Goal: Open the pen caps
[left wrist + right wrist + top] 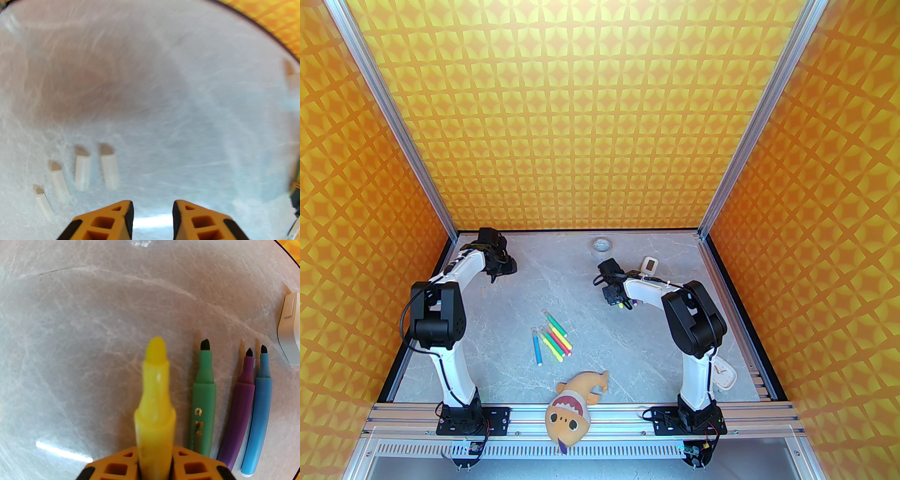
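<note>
holding: right gripper (154,466) pinches a yellow pen (154,390), tip bare.
left gripper (153,208): jaws apart, nothing inside.
caps (82,173): four lie loose on the table (187,117), near the left jaws.
feel: likely light, slippery; pinch the middle.

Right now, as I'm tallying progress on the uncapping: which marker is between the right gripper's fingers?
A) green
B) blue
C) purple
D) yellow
D: the yellow marker sits clamped in the right gripper, its tip bare. The green marker, purple marker and blue marker lie on the table beside it.
</note>
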You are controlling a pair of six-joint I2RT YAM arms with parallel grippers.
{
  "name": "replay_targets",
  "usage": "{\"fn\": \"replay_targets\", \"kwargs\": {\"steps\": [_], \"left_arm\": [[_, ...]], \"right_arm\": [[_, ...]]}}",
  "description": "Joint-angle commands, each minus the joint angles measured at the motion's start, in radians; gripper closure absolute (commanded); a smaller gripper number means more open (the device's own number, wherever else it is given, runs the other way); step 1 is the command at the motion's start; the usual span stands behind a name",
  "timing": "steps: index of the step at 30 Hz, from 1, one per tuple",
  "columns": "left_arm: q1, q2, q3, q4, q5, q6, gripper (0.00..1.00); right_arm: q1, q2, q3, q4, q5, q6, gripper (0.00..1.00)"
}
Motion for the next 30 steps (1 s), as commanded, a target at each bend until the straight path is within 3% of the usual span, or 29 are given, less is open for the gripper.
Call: {"fn": "replay_targets", "kwargs": {"steps": [1, 10, 16, 24, 30], "left_arm": [[0.007, -0.087, -0.09, 0.075, 0.082, -0.007, 0.66], [0.007, -0.332, -0.378, 0.271, 0.178, -0.038, 0.56], [0.007, -0.472, -0.6, 0.429, 0.183, -0.081, 0.35], [0.007, -0.554, -0.748, 0.498, 0.19, -0.07, 0.33], [0.007, -0.595, -0.789, 0.522, 0.191, -0.055, 0.33]], "right_arm": [[-0.006, 0.025, 0.028, -0.022, 0.015, 0.011, 0.75], [-0.006, -0.014, 0.017, -0.025, -0.04, -0.003, 0.7], [-0.003, -0.067, 0.007, -0.037, -0.105, -0.028, 0.61], [0.046, -0.149, 0.035, -0.126, -0.139, -0.093, 0.58], [0.125, -0.176, 0.043, -0.135, -0.327, -0.149, 0.57]]}}
